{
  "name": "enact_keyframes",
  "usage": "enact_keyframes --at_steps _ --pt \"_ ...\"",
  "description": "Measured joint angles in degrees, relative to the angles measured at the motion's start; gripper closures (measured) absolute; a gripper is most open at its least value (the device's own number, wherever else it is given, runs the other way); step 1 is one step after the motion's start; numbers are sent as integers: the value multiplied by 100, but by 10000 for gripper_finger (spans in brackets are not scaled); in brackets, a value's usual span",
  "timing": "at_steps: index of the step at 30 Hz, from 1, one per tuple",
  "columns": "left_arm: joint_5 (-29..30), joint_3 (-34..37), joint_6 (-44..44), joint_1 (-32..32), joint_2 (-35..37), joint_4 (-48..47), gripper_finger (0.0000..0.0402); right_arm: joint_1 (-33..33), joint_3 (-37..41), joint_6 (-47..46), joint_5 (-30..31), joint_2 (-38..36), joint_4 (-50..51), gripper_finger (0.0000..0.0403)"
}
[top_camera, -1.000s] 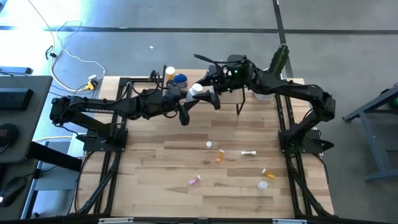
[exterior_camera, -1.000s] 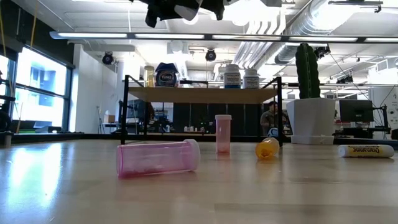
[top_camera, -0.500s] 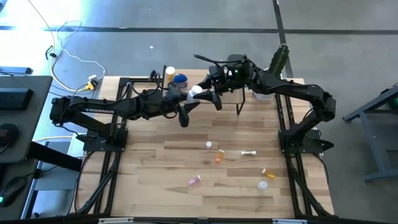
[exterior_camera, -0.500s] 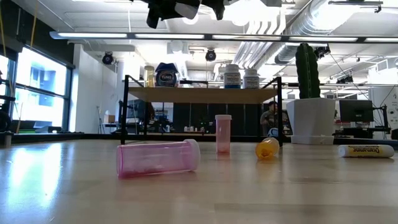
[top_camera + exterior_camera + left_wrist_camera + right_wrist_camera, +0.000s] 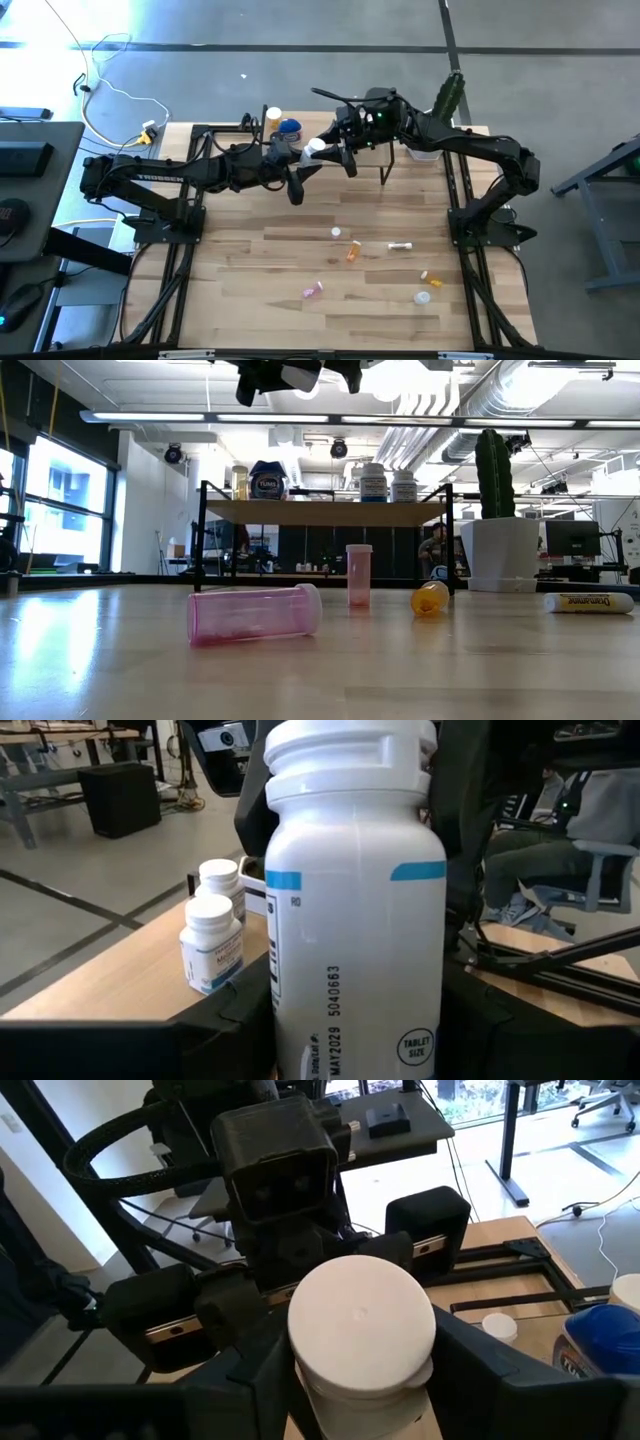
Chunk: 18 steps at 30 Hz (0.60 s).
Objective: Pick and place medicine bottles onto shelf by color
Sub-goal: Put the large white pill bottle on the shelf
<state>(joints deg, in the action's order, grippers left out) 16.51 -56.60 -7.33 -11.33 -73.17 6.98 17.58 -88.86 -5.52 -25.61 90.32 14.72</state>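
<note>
High view shows the left end effector [image 5: 305,160] and the right end effector [image 5: 330,150] both closed on one white bottle [image 5: 315,148] in the air by the shelf [image 5: 400,150], while about five small bottles lie loose on the counter [image 5: 250,260]. Low view shows four already on the shelf, so roughly half remain. Left wrist view shows the white bottle's lid still on, contents hidden.

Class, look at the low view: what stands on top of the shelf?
On the shelf stand a blue-lidded jar, a slim bottle beside it, and two white bottles. Anything behind them is covered.
</note>
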Motion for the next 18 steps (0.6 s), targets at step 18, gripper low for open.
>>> enact_keyframes --at_steps 18 --pt "40 0 12 -72 0 -20 231 2 0 -151 188 4 7 242"
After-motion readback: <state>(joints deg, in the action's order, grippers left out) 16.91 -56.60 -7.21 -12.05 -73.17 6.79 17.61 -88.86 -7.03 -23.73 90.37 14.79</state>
